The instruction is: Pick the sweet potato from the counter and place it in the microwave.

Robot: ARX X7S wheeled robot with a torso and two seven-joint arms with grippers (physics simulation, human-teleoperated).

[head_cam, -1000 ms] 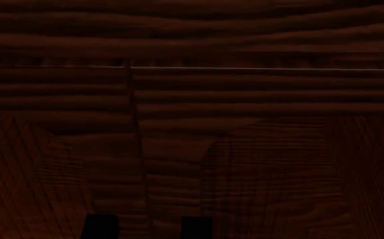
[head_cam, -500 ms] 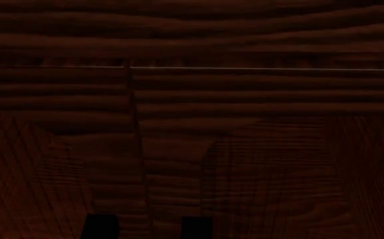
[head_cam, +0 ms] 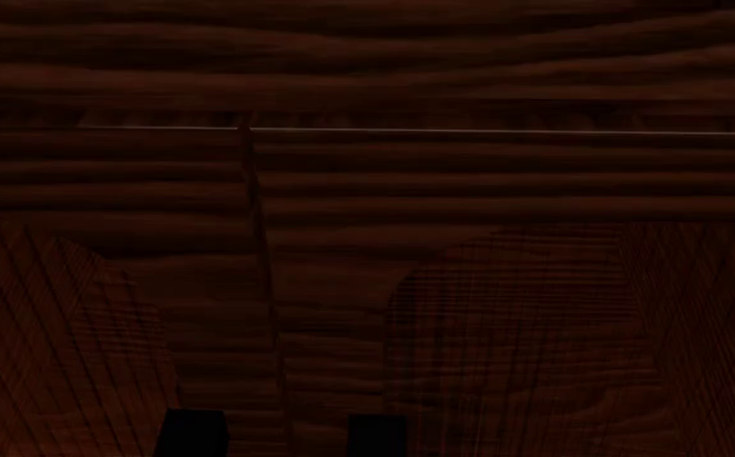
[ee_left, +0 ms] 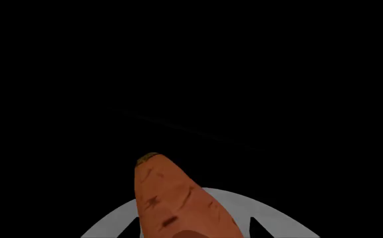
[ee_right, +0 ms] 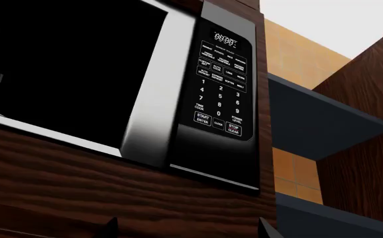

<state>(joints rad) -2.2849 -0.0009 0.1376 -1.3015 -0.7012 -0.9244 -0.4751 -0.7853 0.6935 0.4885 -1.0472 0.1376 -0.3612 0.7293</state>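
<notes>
Left end effector (ee_left: 195, 233): pinching the sweet potato (ee_left: 178, 203), I judge; the tuber juts from between dark finger tips at the edge of the left wrist view, dark tip leading.
Sweet potato: off the counter, over a pale grey disc (ee_left: 278, 218), probably the microwave's turntable, with blackness all round, so I judge it already inside the cavity.
Step in hand: placing. I would lower until the tuber rests on the disc, then release, then back straight out.
Right end effector (ee_right: 188, 230): only two dark tips show; fingers apart with nothing between them.
Microwave (ee_right: 178, 99): right wrist view shows its keypad (ee_right: 221, 84) and steel frame.
Head view: dark wood cabinet (head_cam: 469, 190) only; no guidance there, so I steer by the left wrist view.
</notes>
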